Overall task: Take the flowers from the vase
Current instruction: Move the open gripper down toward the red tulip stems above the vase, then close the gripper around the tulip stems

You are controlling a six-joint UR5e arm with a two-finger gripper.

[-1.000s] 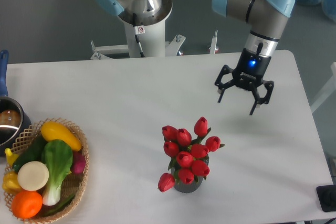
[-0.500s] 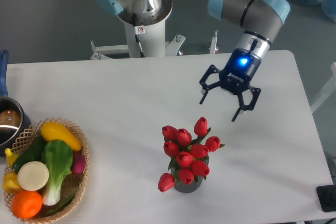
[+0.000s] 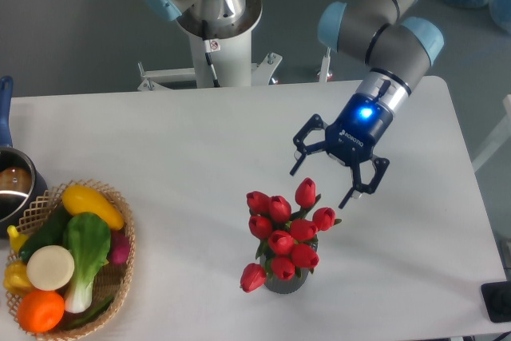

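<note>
Claw [image 3: 334,172]: fingers spread wide, nothing between them; it hangs above the bench just beyond the topmost tulip bud, toward the far right, not touching the bunch.
Step in hand: approach, as I judge it; the grasp has not begun and the flowers sit untouched in the vase.
Next move: likely needs the claw brought over the middle of the bunch and lowered so its fingers straddle the stems or the cluster of buds before closing; a loose bud at the front left could slip the grip.
Arm pose: forearm slants down from the upper right, wrist tilted so the claw points down and toward the near left; a blue light glows on the wrist.
Flowers [image 3: 286,233]: red tulip buds with green leaves, standing near the front edge of the bench, right of centre.
Vase [image 3: 281,284]: dark, mostly hidden beneath the buds, upright.
Basket [image 3: 121,271]: woven, at the front left corner, filled with vegetables, well apart from the vase.
Pot [image 3: 11,189]: metal, at the left edge, only partly in view.
</note>
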